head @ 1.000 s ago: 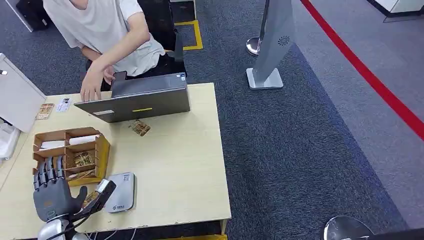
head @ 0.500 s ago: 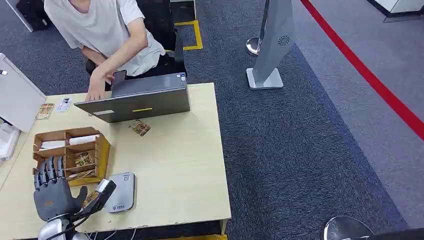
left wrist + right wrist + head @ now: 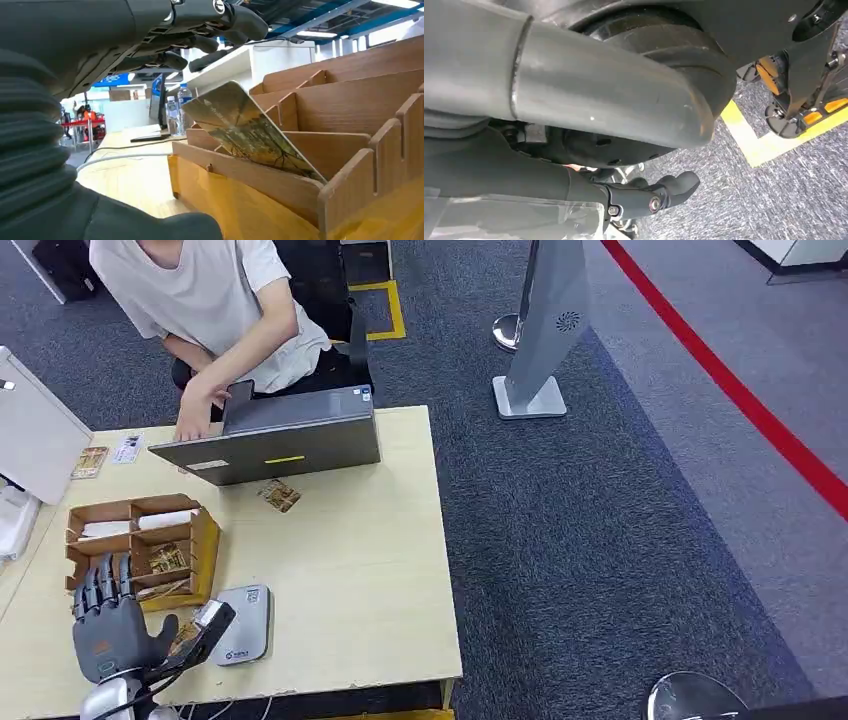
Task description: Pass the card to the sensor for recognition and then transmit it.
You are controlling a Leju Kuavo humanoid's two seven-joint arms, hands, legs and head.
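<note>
Left hand [image 3: 108, 628] sits at the near-left corner of the table [image 3: 350, 570], fingers spread and pointing up toward the wooden organizer [image 3: 140, 545], holding nothing as far as the head view shows. The card [image 3: 250, 132] stands tilted in the organizer's near compartment, leaning against a divider, its long axis sloping up out of the slot; from the left wrist view the fingers [image 3: 200, 22] hover above and just short of its upper edge, apart from it, thumb low and away. So the card lies to the right of the left hand's fingers, on the thumb side; the reach likely goes right and down to pinch the raised edge. The card reader [image 3: 242, 625], a flat grey pad, lies just right of the left hand, beside the organizer's near-right corner, so the transfer is short. Right hand [image 3: 659, 195] hangs by the robot's body over the carpet, well away, fingers look curled but partly cut off, can't tell for sure. Which compartment row holds the card is hard to match between views; the head view shows cards there only as small brown smudges. A person [image 3: 220, 310] sits behind a laptop [image 3: 275, 440] at the far side.
</note>
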